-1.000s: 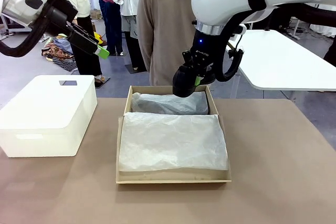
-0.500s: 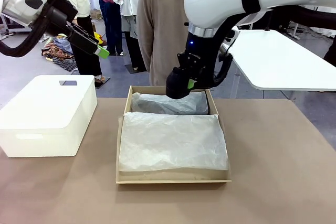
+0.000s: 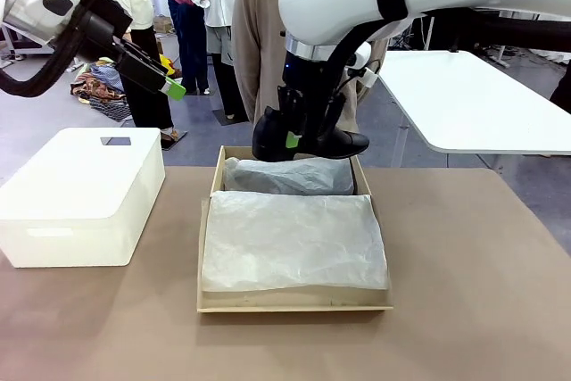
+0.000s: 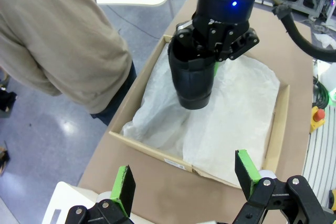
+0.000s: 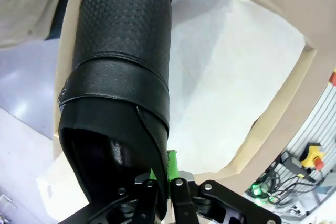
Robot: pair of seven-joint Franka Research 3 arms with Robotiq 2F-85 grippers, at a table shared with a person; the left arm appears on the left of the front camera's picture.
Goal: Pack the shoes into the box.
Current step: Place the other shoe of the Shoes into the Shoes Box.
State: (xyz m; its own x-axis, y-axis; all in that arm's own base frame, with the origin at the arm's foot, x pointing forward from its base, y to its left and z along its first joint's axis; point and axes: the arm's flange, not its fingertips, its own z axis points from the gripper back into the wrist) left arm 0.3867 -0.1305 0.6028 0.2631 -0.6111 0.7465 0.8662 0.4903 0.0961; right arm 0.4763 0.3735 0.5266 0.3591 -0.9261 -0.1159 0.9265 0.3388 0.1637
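Shoe (image 3: 326, 142) was pinched at the heel collar by the right gripper (image 3: 287, 138), jaws clamped on the leather, and held in the air just over the far end of the box (image 3: 294, 304); tissue paper (image 3: 294, 238) was spread inside; left gripper (image 3: 172, 88) was parked wide open off to the side, nothing in it; placing step seemed to be in hand; next it'd need to be lowered sole-down onto the paper, inside the walls, before being let go.

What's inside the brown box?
White tissue paper fills the box. Anything under the paper is hidden. The right gripper holds one shoe above it.
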